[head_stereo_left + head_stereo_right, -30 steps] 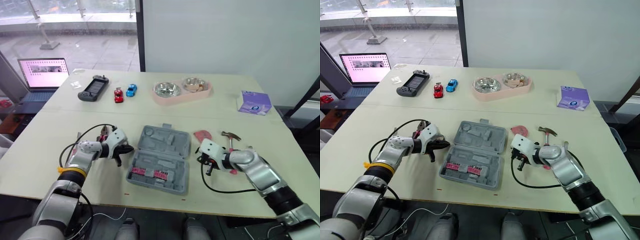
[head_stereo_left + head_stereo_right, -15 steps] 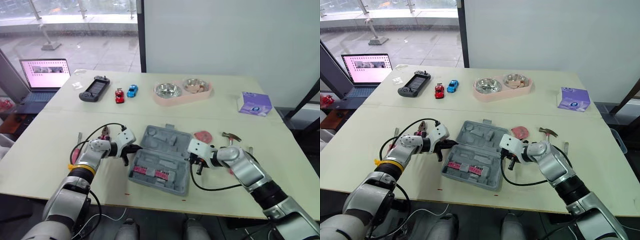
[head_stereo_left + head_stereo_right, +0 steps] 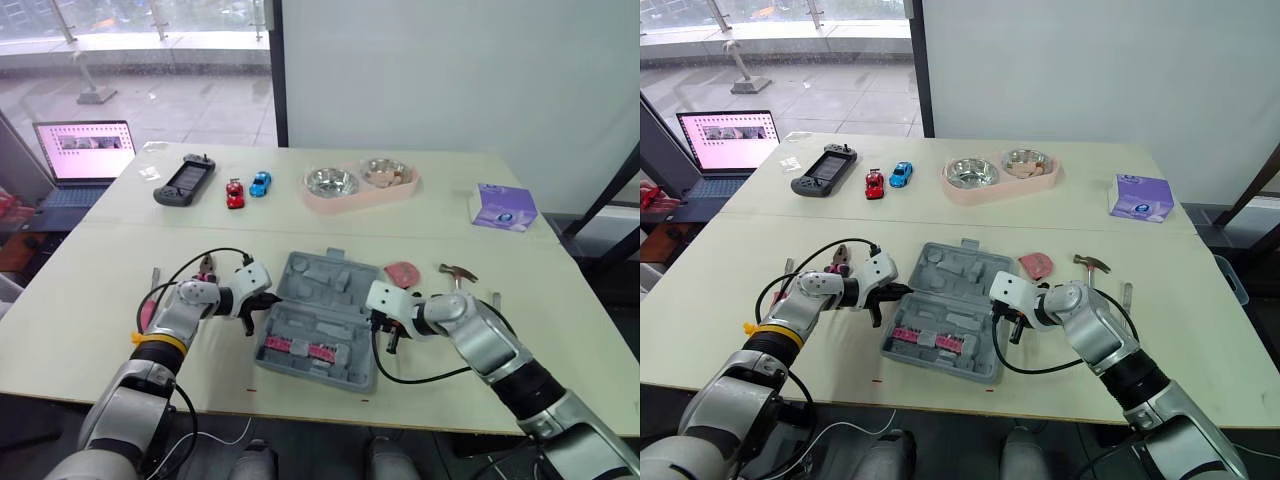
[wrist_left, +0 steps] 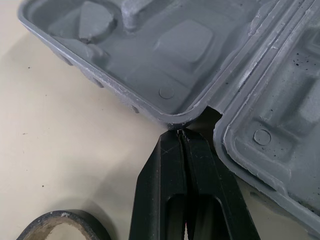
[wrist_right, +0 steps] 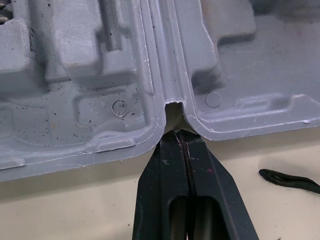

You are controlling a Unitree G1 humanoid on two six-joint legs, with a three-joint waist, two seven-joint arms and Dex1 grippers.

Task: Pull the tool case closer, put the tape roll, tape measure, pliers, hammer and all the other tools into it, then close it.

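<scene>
Tool case [image 3: 322, 318] lies open and flat mid-table as I work both arms at its hinge: left gripper [image 4: 181, 137] at its 9 o'clock, right gripper [image 5: 183, 136] at 3 o'clock, each with fingers pressed together, tips at a hinge notch. Hammer [image 3: 460, 273] rests at 2 o'clock.

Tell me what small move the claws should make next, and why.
Probably draw both claws toward the robot together. The left claw and the right claw are shut, each tip at a hinge notch of the open tool case, so an even pull should slide it closer.
</scene>
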